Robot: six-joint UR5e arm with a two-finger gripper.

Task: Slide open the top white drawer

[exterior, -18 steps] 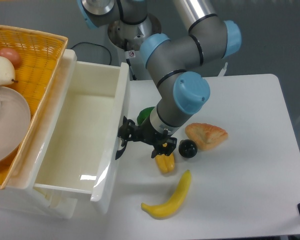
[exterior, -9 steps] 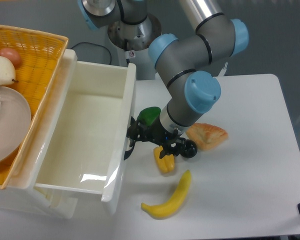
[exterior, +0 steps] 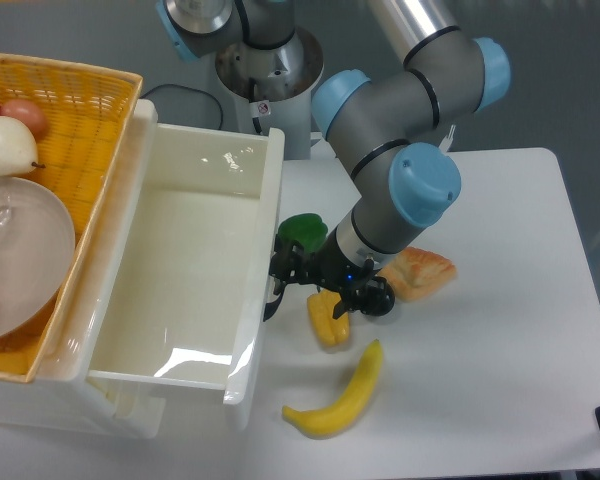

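White table [exterior: 500,330], top white drawer [exterior: 185,270] pulled farther out, gripper [exterior: 280,278] hooked open at its handle

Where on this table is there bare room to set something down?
The right side, beyond the bread, is bare, as is the front right past the banana. It is crowded between the top white drawer and the gripper, around the yellow pepper.

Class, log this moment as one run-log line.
phase: pulling | gripper: open, hooked at drawer handle | top white drawer: well open, empty | banana: untouched
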